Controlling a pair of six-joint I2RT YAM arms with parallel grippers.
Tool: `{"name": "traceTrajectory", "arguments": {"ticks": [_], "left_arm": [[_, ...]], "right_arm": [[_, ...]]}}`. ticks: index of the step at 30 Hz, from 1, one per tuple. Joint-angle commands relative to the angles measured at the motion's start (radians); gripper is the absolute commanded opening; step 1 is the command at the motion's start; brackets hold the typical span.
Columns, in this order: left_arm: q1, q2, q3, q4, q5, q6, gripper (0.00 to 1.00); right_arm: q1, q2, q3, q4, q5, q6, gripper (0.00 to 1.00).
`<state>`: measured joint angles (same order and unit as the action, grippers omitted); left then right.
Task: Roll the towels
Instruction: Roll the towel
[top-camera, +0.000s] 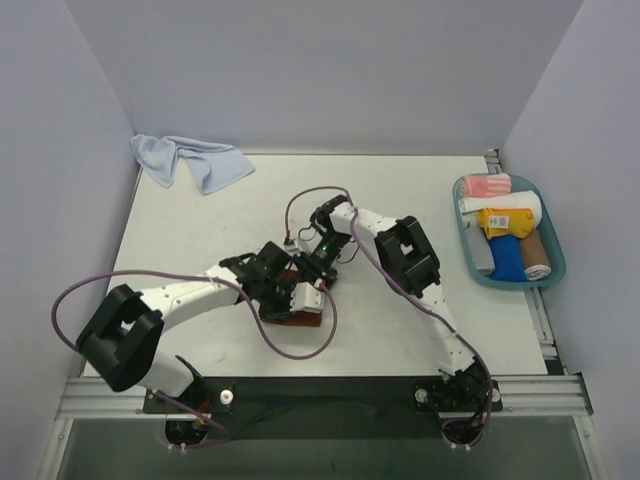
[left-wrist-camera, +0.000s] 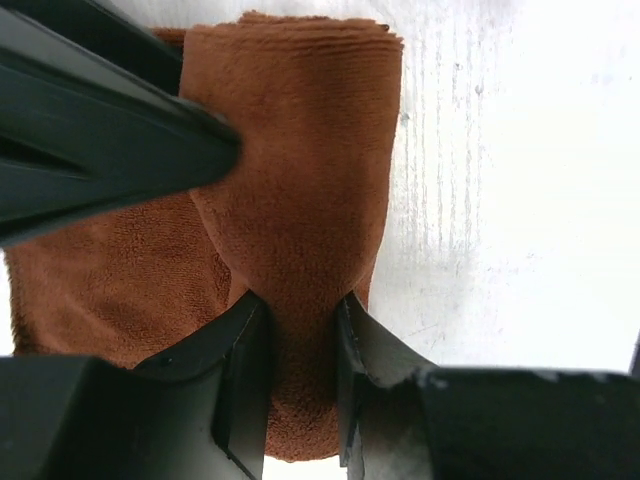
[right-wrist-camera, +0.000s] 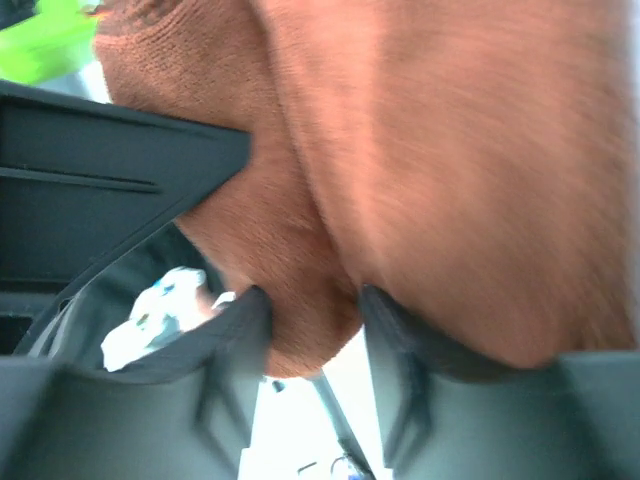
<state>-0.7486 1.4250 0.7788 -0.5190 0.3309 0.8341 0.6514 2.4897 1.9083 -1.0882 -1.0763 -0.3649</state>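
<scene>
The rust-brown towel (top-camera: 296, 314) lies folded on the table's middle, mostly hidden under both wrists. In the left wrist view it (left-wrist-camera: 300, 200) fills the frame's left and middle, and my left gripper (left-wrist-camera: 300, 345) is shut on a fold of it. My right gripper (right-wrist-camera: 315, 320) is opening around a fold of the brown towel (right-wrist-camera: 440, 170), seen close and blurred. In the top view the left gripper (top-camera: 290, 290) and right gripper (top-camera: 318, 268) meet over the towel. The light-blue towel (top-camera: 190, 160) lies crumpled at the table's far left corner.
A teal tray (top-camera: 556, 245) at the right edge holds several rolled cloths, among them a pink-and-white striped one (top-camera: 487, 185) and a yellow one (top-camera: 504, 222). Grey walls enclose three sides. Purple cables loop near both arms.
</scene>
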Motion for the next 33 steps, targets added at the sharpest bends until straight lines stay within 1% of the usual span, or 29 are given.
{"name": "traceTrajectory", "arguments": {"ticks": [1,2,4,5,7,8,10,11,13,14,15,18,20,22,23,24,25,26,29,30,31,32,33], "left_arm": [[0.034,0.116,0.052,-0.231,0.134,-0.013,0.12],[0.051,0.161,0.072,-0.274,0.157,-0.013,0.12],[0.106,0.205,0.14,-0.311,0.212,-0.009,0.13],[0.123,0.256,0.17,-0.349,0.226,-0.007,0.16],[0.175,0.311,0.23,-0.403,0.267,0.008,0.17],[0.193,0.363,0.293,-0.444,0.284,0.019,0.18],[0.215,0.419,0.358,-0.489,0.309,0.03,0.18],[0.23,0.475,0.416,-0.525,0.316,0.04,0.18],[0.239,0.531,0.479,-0.567,0.326,0.048,0.2],[0.248,0.584,0.506,-0.6,0.336,0.052,0.2],[0.252,0.61,0.567,-0.621,0.339,0.056,0.21],[0.264,0.712,0.67,-0.676,0.338,0.06,0.22],[0.276,0.78,0.72,-0.717,0.342,0.072,0.23],[0.293,0.821,0.778,-0.739,0.361,0.08,0.24],[0.298,0.859,0.796,-0.765,0.37,0.094,0.24],[0.304,0.876,0.816,-0.779,0.382,0.103,0.24],[0.311,0.893,0.851,-0.808,0.39,0.117,0.25],[0.313,0.926,0.873,-0.829,0.392,0.128,0.26],[0.322,0.994,0.954,-0.906,0.408,0.166,0.28],[0.325,1.009,0.97,-0.921,0.413,0.172,0.29],[0.328,1.02,0.988,-0.944,0.421,0.18,0.3],[0.33,1.038,1.01,-0.947,0.421,0.184,0.3],[0.331,1.045,1.017,-0.951,0.422,0.183,0.3]], "right_arm": [[-0.087,-0.15,-0.014,0.195,0.266,0.033,0.48],[-0.108,-0.219,-0.018,0.201,0.274,0.037,0.49],[-0.125,-0.285,-0.034,0.22,0.309,0.04,0.51],[-0.133,-0.352,-0.044,0.224,0.32,0.035,0.51],[-0.151,-0.423,-0.107,0.255,0.355,0.027,0.51],[-0.156,-0.493,-0.139,0.267,0.378,0.024,0.51],[-0.17,-0.564,-0.205,0.321,0.394,0.026,0.51],[-0.173,-0.633,-0.28,0.338,0.401,0.029,0.51],[-0.177,-0.701,-0.359,0.388,0.404,0.032,0.5],[-0.177,-0.771,-0.427,0.405,0.404,0.029,0.49],[-0.176,-0.804,-0.464,0.431,0.407,0.023,0.48],[-0.176,-0.919,-0.556,0.456,0.397,0.0,0.45],[-0.162,-0.981,-0.587,0.459,0.391,-0.011,0.45],[-0.136,-1.009,-0.609,0.459,0.415,-0.025,0.45],[-0.098,-1.025,-0.611,0.462,0.433,-0.031,0.45],[-0.076,-1.031,-0.611,0.464,0.461,-0.038,0.45],[-0.052,-1.035,-0.614,0.484,0.523,-0.043,0.45],[-0.003,-1.045,-0.615,0.496,0.547,-0.049,0.45],[0.066,-1.002,-0.592,0.518,0.637,-0.078,0.5],[0.112,-0.984,-0.585,0.519,0.662,-0.086,0.51],[0.132,-0.965,-0.586,0.525,0.68,-0.112,0.59],[0.152,-0.938,-0.597,0.54,0.726,-0.121,0.64],[0.203,-0.927,-0.609,0.592,0.755,-0.131,0.72]]}}
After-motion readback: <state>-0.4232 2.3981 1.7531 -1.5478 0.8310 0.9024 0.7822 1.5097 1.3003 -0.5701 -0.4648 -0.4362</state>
